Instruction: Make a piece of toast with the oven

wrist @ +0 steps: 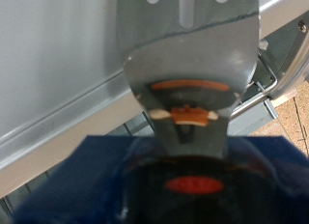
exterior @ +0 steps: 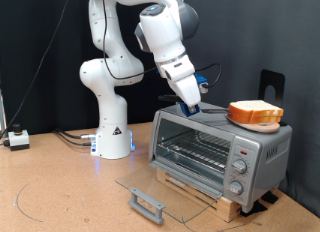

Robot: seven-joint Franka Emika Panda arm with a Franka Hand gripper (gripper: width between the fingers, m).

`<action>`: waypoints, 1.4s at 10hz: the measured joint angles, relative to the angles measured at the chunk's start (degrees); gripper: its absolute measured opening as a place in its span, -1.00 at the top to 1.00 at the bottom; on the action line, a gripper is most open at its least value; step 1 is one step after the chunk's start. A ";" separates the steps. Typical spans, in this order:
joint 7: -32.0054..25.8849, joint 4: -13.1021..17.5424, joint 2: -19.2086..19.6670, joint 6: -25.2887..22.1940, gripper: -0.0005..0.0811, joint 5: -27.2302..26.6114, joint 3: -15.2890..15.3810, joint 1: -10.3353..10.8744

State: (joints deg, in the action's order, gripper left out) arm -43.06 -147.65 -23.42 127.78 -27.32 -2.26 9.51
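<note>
The silver toaster oven (exterior: 262, 150) stands on a wooden board at the exterior view's right. Its glass door (exterior: 165, 187) hangs open and lies flat, with the grey bar handle (exterior: 148, 203) at the front. The wire rack (exterior: 195, 147) inside is bare. A slice of toast (exterior: 256, 111) lies on a pale beige plate (exterior: 250, 123) on top of the oven. My gripper (exterior: 191, 108), with blue fingertips, is at the oven's top edge on the exterior view's left, well apart from the toast. In the wrist view, a metal spatula in the gripper (wrist: 191, 127) fills the middle, above the oven's silver top (wrist: 58, 70) and the rack (wrist: 271, 81).
The arm's white base (exterior: 112, 132) stands at the back left, with cables and a small white box (exterior: 17, 139) on the brown table. A black stand (exterior: 272, 87) rises behind the oven. Two knobs (exterior: 240, 168) run down the oven's right side.
</note>
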 joint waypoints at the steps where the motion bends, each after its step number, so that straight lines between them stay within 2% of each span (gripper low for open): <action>1: 0.31 0.00 0.22 0.00 0.02 0.48 0.02 -0.01; 14: 0.87 0.73 1.10 1.21 0.02 0.42 0.82 0.06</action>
State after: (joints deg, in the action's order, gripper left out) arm -42.19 -146.92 -22.31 128.99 -26.90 -1.45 9.58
